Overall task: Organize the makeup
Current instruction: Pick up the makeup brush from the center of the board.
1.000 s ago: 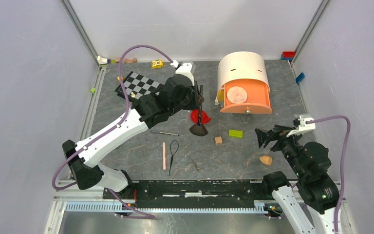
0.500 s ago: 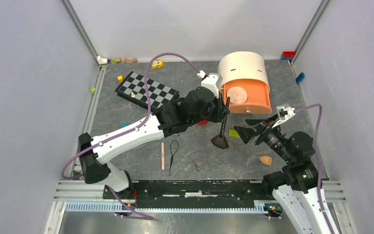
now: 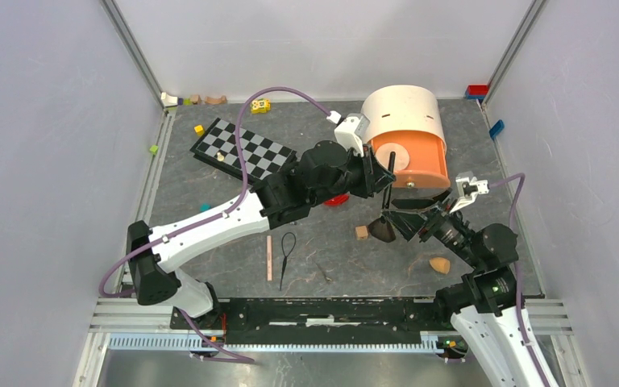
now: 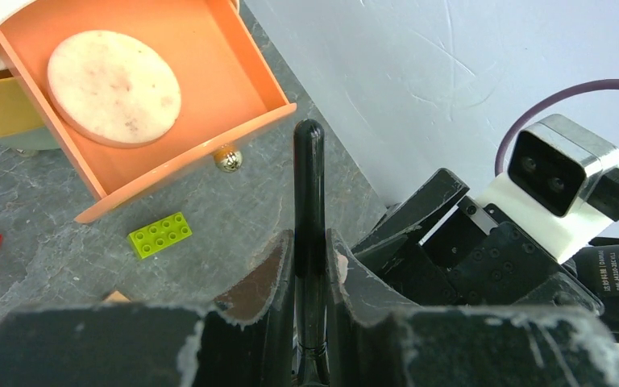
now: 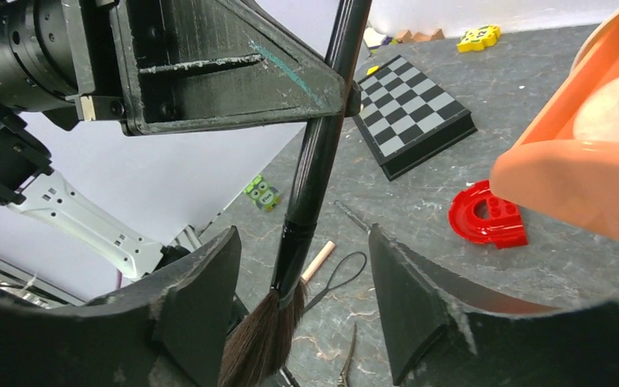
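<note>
Pale lilac walls (image 3: 40,161) enclose a dark grey marbled tabletop (image 3: 234,266).

My left arm (image 3: 209,224) and right arm (image 3: 492,343) are white shells over black joints, each trailing a mauve cable (image 3: 246,137) — my left gripper (image 4: 309,242) is matte black, chipped pale at the edges with a teal scratch (image 5: 290,68) on its flank, my right gripper (image 5: 300,242) black too, carrying a white-and-silver twin-lens camera (image 4: 560,165).

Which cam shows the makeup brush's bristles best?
Right wrist: the black-handled, brown-bristled brush hangs between the right end effector's open fingers, tuft large and sharp. Top external shows a small dark tuft. Left wrist shows just the handle, clamped in the left end effector.
</note>
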{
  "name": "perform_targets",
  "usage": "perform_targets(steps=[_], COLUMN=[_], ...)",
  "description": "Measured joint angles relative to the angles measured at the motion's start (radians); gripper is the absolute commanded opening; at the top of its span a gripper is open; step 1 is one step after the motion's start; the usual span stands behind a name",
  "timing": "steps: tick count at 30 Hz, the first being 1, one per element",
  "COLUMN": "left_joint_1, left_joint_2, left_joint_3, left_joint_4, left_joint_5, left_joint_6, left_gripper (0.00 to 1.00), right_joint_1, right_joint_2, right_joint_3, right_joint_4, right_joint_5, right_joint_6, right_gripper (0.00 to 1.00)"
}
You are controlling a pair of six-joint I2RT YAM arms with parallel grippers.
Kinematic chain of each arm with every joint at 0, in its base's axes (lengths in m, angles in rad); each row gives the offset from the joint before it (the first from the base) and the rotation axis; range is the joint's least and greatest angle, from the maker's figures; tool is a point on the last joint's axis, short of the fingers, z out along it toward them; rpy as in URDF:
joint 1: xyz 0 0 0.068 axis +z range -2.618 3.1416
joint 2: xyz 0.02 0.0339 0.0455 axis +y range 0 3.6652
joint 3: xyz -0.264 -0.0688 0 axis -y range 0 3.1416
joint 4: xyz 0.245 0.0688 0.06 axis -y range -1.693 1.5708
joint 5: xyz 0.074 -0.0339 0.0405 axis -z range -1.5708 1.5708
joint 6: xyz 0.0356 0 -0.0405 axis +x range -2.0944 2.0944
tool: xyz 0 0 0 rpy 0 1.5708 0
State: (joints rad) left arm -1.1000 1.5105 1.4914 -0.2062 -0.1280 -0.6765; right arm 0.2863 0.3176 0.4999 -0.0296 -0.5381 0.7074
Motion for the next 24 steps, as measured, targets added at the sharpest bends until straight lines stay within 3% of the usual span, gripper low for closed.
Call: perform_targets(steps=[9,15,22,24], left_joint_1=[0.0,0.0,0.0,0.0], left_joint_2=[-0.005,-0.006,-0.017,-0.017], left_joint_3=[-0.019,-0.023,-0.041,-0.042], left_joint_4=[0.028,0.039,0.048,0.051], left_joint_5=[0.002,0.002,0.0,0.0], left_joint_6=[-0.003,-0.003,-0.003,-0.003], left_gripper=[0.02,0.02,0.02,0.02], right_joint_1=[0.0,0.0,0.0,0.0], right_joint_2=[0.001,0.012,0.024,0.031], right_joint_3=[-0.04,-0.045,-0.056,-0.056], right_joint_4=[0.052,0.077,0.09,0.094], right_joint_5=[-0.026,-0.031,-0.038,-0.042], right_joint_6=[0.038,0.049,0.055,0.056], right_gripper=[0.54,0.41,0.4,0.36])
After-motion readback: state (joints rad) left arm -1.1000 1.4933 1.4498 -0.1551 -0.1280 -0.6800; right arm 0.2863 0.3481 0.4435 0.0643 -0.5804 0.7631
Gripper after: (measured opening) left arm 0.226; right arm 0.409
